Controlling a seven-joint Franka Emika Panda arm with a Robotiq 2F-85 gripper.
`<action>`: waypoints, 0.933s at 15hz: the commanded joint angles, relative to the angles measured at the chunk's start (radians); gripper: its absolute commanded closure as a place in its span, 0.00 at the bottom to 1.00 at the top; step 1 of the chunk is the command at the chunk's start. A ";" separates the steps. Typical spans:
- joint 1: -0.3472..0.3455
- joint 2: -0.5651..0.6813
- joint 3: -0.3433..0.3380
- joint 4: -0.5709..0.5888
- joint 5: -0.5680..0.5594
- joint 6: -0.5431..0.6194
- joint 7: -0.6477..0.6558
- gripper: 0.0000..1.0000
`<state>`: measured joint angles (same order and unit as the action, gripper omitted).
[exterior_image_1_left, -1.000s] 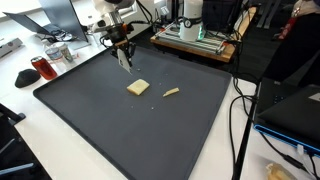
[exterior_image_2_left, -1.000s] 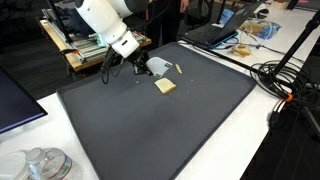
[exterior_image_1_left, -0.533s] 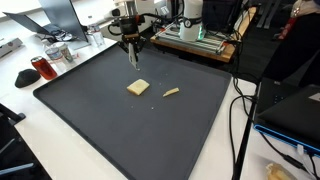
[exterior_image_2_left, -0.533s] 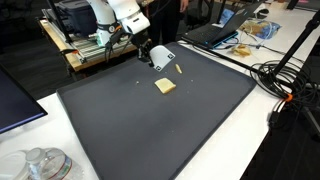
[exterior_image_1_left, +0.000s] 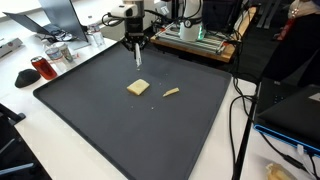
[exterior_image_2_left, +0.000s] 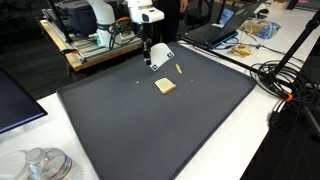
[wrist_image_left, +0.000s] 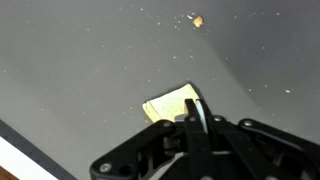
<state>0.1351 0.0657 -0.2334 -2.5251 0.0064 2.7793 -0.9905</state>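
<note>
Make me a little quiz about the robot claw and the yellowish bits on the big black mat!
1. True or false: the robot's black gripper is touching the flat square tan piece.
2. Not counting tiny crumbs, how many tan pieces lie on the big black mat? A) one B) two C) four
3. Fill the gap: the thin tan stick-shaped piece lies ___ the square piece, not on top of it.

Key: 1 false, because the gripper hangs above the mat, apart from the square piece. 2 B. 3 beside.
</note>
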 joint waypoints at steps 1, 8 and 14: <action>0.127 -0.002 -0.119 0.128 -0.280 -0.146 0.124 0.99; 0.040 -0.011 0.177 0.243 -0.639 -0.506 0.252 0.99; 0.052 0.124 0.294 0.291 -0.927 -0.667 0.362 0.99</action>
<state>0.1974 0.1098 0.0233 -2.2849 -0.7821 2.1866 -0.6820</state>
